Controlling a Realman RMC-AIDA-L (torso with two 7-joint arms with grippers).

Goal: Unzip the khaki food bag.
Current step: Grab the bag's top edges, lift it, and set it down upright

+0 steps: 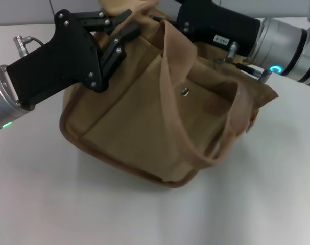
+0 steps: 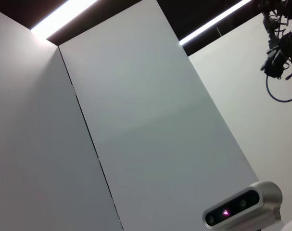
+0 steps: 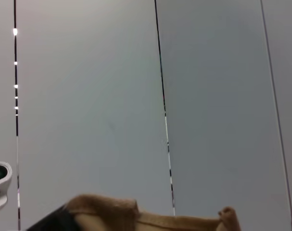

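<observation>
The khaki food bag [image 1: 160, 117] on the white table [image 1: 52, 204] looks soft and light, so it needs firm holding: left gripper [image 1: 125, 31] pinches its top edge, while I cannot tell the jaws of the right gripper [image 1: 188, 20] behind it.

khaki food bag [image 1: 160, 122], L end effector [image 1: 125, 31] at top

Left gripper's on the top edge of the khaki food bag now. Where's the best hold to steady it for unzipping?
Judging from the head view, hold the upper rim of the khaki food bag at its left end, coming in from the left, where the left gripper is. The bag tilts and sags, so a rim hold should keep the top taut. The right gripper is behind the top edge; the zipper is hidden.
</observation>
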